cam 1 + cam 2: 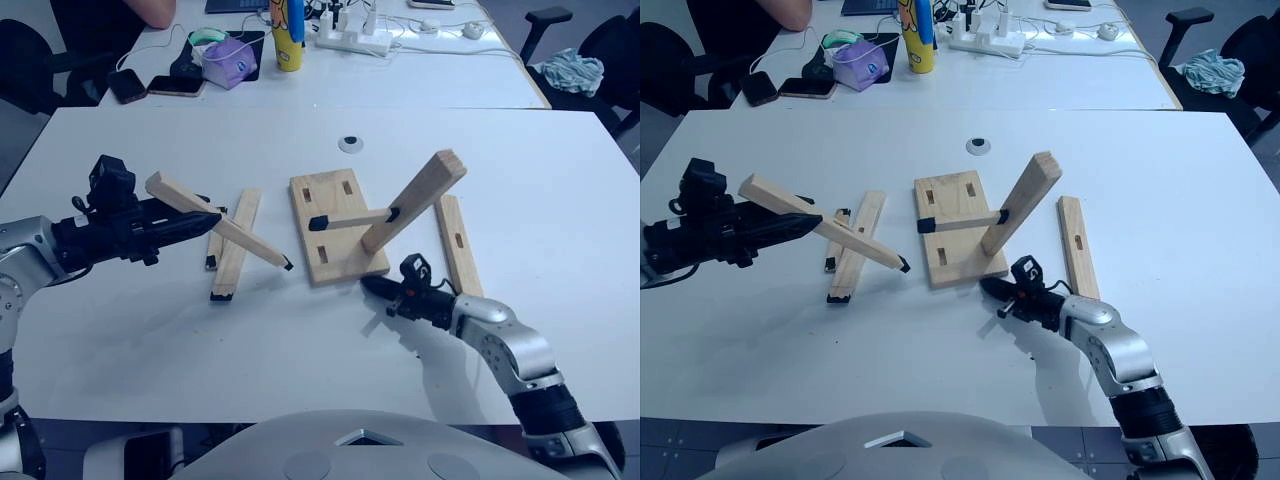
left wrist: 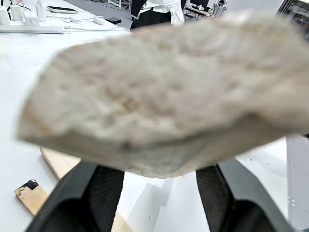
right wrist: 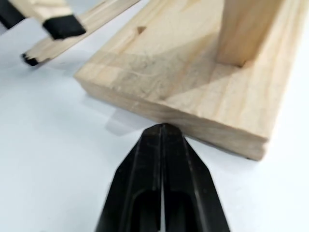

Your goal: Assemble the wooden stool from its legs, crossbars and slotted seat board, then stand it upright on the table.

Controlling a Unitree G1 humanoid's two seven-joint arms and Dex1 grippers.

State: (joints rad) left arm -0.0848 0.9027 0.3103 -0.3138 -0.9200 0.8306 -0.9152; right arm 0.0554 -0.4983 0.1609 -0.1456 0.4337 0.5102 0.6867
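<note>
The slotted seat board (image 1: 325,200) lies flat mid-table. One leg (image 1: 415,198) stands tilted in a slot of it, with a black-tipped crossbar (image 1: 350,220) sticking out sideways from it. My left gripper (image 1: 205,217) grips a long wooden leg (image 1: 225,228), held slanted above the table, black tip down; its end looms close in the left wrist view (image 2: 159,96). Below it lie another leg (image 1: 236,243) and a short crossbar (image 1: 213,250). My right gripper (image 3: 161,133) is shut and empty, its tip at the seat board's (image 3: 193,72) near edge.
A further slotted leg (image 1: 458,243) lies flat to the right of the board. A round grommet (image 1: 350,144) sits in the table behind it. The rear table holds phones (image 1: 150,84), a yellow bottle (image 1: 288,35) and a power strip (image 1: 352,40).
</note>
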